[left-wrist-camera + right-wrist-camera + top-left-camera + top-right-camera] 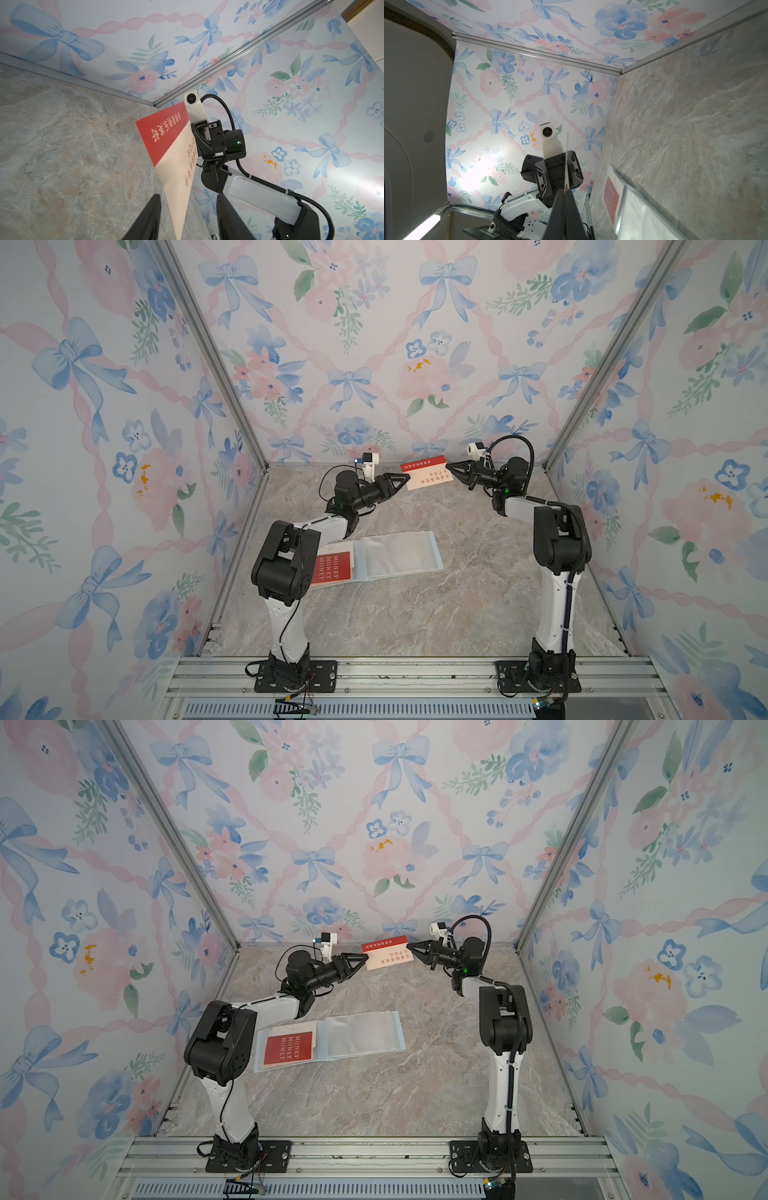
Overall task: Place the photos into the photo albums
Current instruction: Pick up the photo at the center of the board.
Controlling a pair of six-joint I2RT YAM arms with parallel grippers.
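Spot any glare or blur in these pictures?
Right wrist view: a white glare patch washes out the floral wallpaper wall; the right claw looms dark, soft. Left wrist view: the black fingers of the left claw are blurred. Both top views: even light; the clear sleeve page of the pale blue album gleams.

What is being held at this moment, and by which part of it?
The right gripper pinches the card by one edge, in the air. The left gripper stands open around the opposite edge.
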